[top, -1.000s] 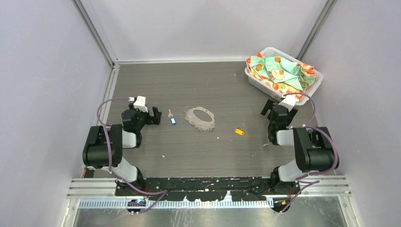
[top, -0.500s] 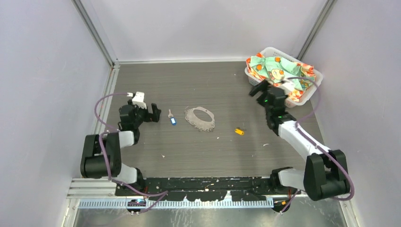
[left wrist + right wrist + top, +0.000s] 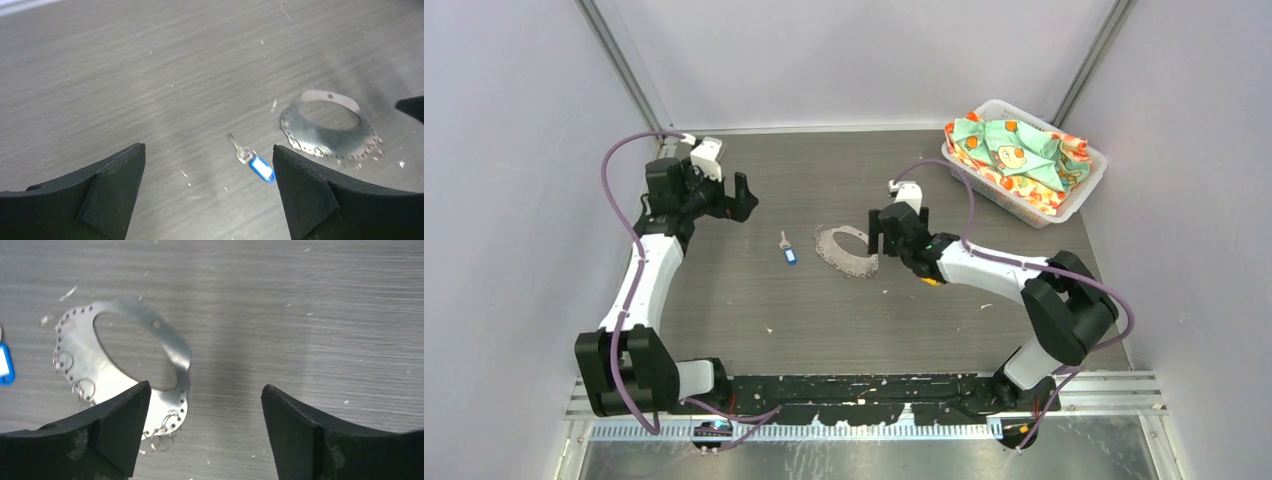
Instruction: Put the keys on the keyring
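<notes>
Over the flat silver oval keyring (image 3: 100, 372), right gripper (image 3: 203, 387) hovers splayed, empty; left gripper (image 3: 207, 147), a little wider, faces the blue-headed silver key (image 3: 252, 159).

1. The surface (image 3: 824, 320) is dark grey with a fine wood grain running left to right, filling the middle of the overhead view.
2. The keyring (image 3: 849, 264), a flat metal oval loop with small wire rings along its punched edge, lies flat at the centre.
3. The blue-headed key (image 3: 789, 253) lies just left of the loop, apart from it, blade pointing to the upper left.
4. The yellow-orange key (image 3: 932, 281) lies right of the loop, mostly hidden.
5. A white basket (image 3: 990, 186) holding patterned cloth (image 3: 1014, 150) stands at the upper right.
6. Small white specks (image 3: 769, 330) are scattered about.
</notes>
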Motion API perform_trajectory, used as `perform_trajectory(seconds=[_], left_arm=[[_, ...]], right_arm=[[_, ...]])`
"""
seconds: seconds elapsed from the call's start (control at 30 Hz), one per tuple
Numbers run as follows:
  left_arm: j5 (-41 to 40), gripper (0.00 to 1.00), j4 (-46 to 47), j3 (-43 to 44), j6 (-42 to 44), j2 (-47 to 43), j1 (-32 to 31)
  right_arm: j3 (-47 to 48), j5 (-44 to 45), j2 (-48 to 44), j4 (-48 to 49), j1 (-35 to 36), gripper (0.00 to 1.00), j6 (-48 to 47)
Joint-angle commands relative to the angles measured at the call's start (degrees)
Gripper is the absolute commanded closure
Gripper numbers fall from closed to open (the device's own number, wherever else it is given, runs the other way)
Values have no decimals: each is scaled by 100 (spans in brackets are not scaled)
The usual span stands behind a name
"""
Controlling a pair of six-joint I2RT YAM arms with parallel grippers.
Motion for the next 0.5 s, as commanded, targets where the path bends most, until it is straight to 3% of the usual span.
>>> perform_trajectory(seconds=[0.0, 0.27, 0.47], left_arm=[[491, 0, -1631, 337, 392, -284, 19], [487, 0, -2603, 904, 498, -167, 2], [542, 0, -2692, 888, 604, -157, -4]], right_arm=[[248, 47, 231, -109, 419, 18, -153], [277, -145, 685, -150, 659, 34, -108], [275, -228, 820, -108, 669, 48, -126]])
